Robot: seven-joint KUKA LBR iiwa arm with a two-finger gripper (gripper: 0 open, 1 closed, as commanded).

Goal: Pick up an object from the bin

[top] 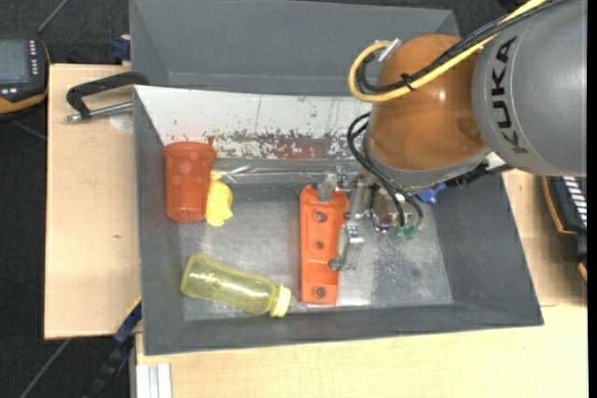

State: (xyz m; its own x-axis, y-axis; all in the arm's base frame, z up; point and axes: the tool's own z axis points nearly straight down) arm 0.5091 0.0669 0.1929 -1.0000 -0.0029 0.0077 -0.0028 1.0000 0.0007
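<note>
Gripper at the right edge of the long, flat orange block with holes; fingers apparently spread.

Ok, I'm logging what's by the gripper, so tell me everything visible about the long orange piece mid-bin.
The orange piece is a long flat bright-orange bar, plastic by its look, with small dark holes in its face. It lies on the floor of the bin, running back to front, its near end by the neck of the yellowish bottle. The gripper is at its right edge; contact unclear.
</note>
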